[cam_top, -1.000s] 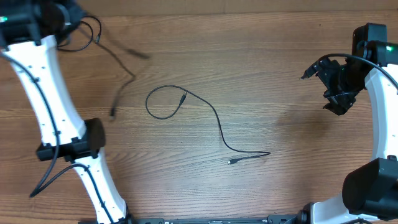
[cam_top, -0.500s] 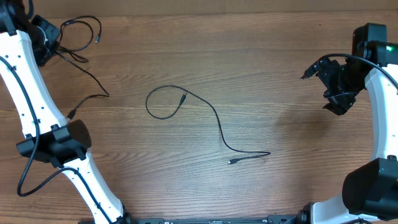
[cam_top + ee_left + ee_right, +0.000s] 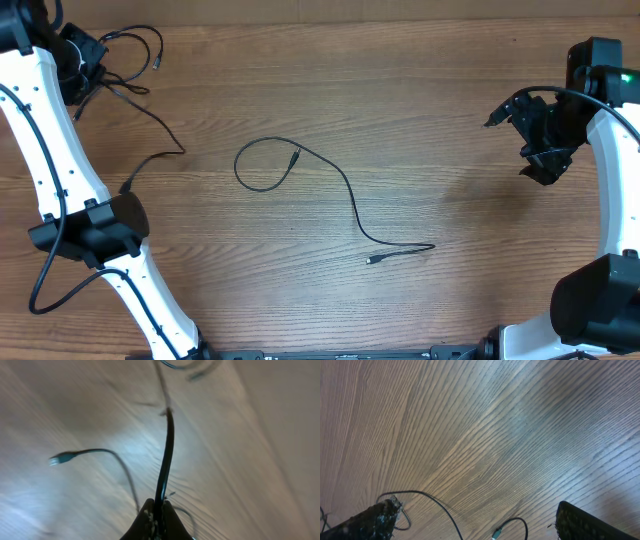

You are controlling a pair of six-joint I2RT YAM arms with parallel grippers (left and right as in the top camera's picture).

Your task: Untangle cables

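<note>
Two robot arms work at a wooden table (image 3: 420,90) strewn with thin black cables.
At the far left corner, the left gripper (image 3: 80,58) is clamped tight on one cord (image 3: 167,445) of a tangled bunch (image 3: 135,55), and a strand trails from it toward the near side. A separate cable (image 3: 345,195) lies alone mid-table, looped at its left end. At the right edge, the right gripper (image 3: 545,150) hovers with jaws wide apart, holding nothing.

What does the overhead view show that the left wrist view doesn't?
Only overhead: the loose cable looped mid-table, and the open right tool away from it. Only left wrist: close up and blurred, the left tool pinched shut on the held cable. Both: that held cable and the wooden table.
</note>
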